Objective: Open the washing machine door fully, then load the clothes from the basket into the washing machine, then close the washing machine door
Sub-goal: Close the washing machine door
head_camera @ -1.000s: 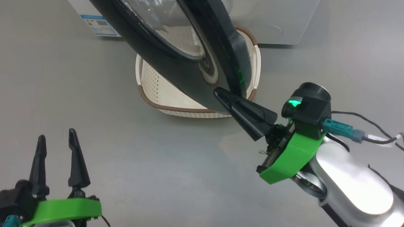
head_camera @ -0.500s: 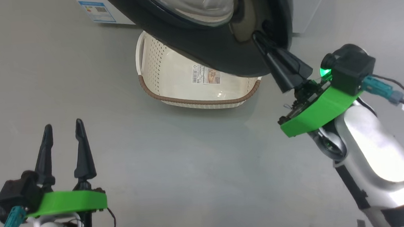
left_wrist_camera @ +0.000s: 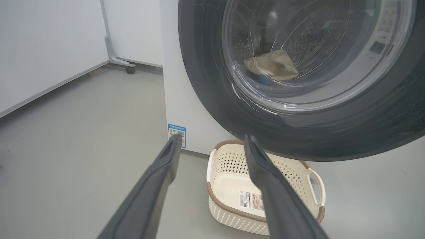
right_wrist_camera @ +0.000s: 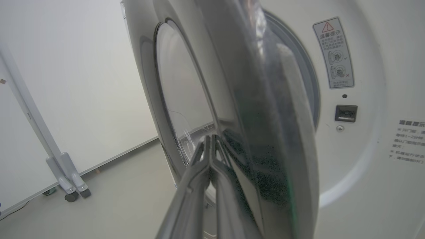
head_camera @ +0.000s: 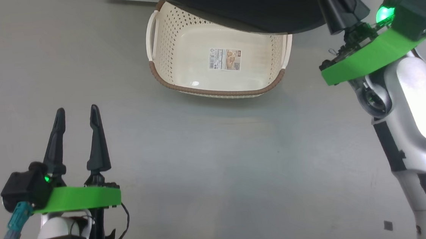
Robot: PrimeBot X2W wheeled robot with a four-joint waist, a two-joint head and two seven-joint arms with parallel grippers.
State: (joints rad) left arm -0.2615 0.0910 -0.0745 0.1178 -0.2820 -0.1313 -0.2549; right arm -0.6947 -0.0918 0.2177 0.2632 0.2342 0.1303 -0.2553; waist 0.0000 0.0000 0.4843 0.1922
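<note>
One door point(head_camera: 257, 9) overhangs basket point(head_camera: 214, 92); left tool point(head_camera: 76, 109) spread, right tool point(right_wrist_camera: 210, 137) pinched beside door.

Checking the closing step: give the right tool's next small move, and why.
Probably press the door toward the machine until it latches: the shut right tool rests on its outer face, a gap shows beside the latch slot, the basket is empty, and the clothes lie in the drum.

Washing machine door point(head_camera: 265, 9) mostly beyond top edge
</note>
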